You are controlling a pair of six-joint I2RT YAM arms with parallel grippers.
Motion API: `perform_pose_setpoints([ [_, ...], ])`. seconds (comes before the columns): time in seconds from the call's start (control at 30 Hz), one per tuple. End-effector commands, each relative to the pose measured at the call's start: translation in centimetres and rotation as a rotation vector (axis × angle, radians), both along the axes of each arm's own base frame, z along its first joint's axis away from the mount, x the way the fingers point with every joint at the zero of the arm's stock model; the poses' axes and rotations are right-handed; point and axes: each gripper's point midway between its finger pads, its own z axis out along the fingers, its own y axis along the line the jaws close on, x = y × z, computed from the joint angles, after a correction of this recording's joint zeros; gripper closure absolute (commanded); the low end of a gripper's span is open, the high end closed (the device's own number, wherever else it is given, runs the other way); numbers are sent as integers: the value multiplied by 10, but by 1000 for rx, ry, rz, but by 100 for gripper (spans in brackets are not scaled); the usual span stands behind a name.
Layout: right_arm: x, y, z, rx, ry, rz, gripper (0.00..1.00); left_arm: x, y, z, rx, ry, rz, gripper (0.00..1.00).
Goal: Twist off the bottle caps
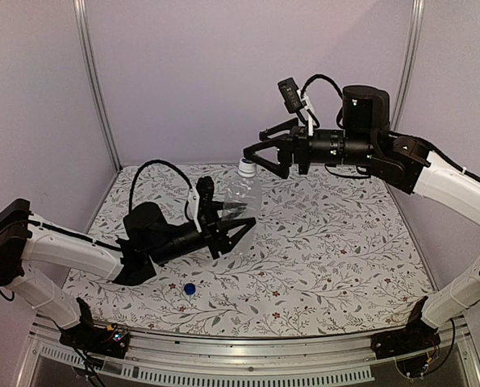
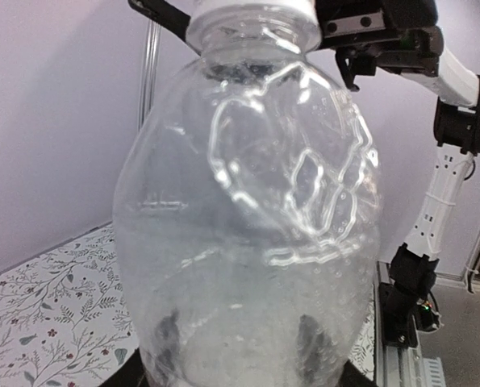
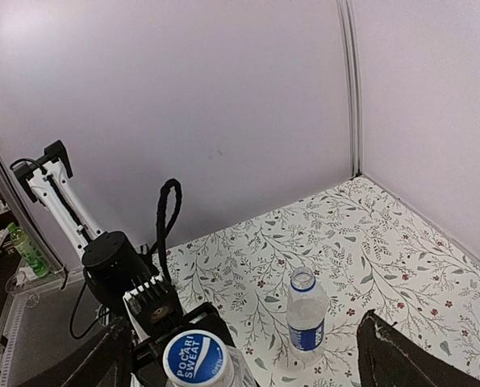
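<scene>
The whitish cap (image 3: pixel 194 359), printed blue on top, sits on the neck of the plain bottle (image 1: pixel 244 193), directly between the spread fingers of the right hand (image 1: pixel 264 155). That hand is wide open, and in its wrist view each finger (image 3: pixel 389 359) stands clear of the cap. The bottle's clear wall shows fine droplets, but any liquid inside cannot be made out. The left hand (image 1: pixel 233 226) is closed on the bottle's lower body and holds it roughly upright; its fingers (image 2: pixel 167 334) show dark through the plastic. Whether the base touches the bench (image 1: pixel 344 242) cannot be told. The blue cap (image 1: pixel 189 289) lies on the bench below and to the near side of the left hand, apart from it. In the right wrist view the labelled bottle (image 3: pixel 306 322) stands upright on the bench past the right hand's fingers, its neck looking uncapped and its contents unclear. Bare patterned bench spreads under and to the right of the right hand. Pale walls (image 1: pixel 223 64) close the far and side edges. The left arm reaches low from the near left corner, and the right arm comes in high, its hand level and pointing left at the cap.
</scene>
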Motion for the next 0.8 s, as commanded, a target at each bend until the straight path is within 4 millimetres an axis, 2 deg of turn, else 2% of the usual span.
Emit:
perform_pose_setpoints([
  [0.0, 14, -2, 22, 44, 18, -135, 6, 9, 4, 8, -4, -11, 57, 53],
  [0.17, 10, 6, 20, 46, 30, -121, 12, 13, 3, 5, 15, -11, 86, 52],
  [0.4, 13, 20, 2, -2, 63, -129, 18, 14, 2, 5, 27, -21, 105, 52],
  [0.77, 7, 32, -15, -38, 89, -75, 38, 19, 7, 5, 31, -21, 148, 52],
])
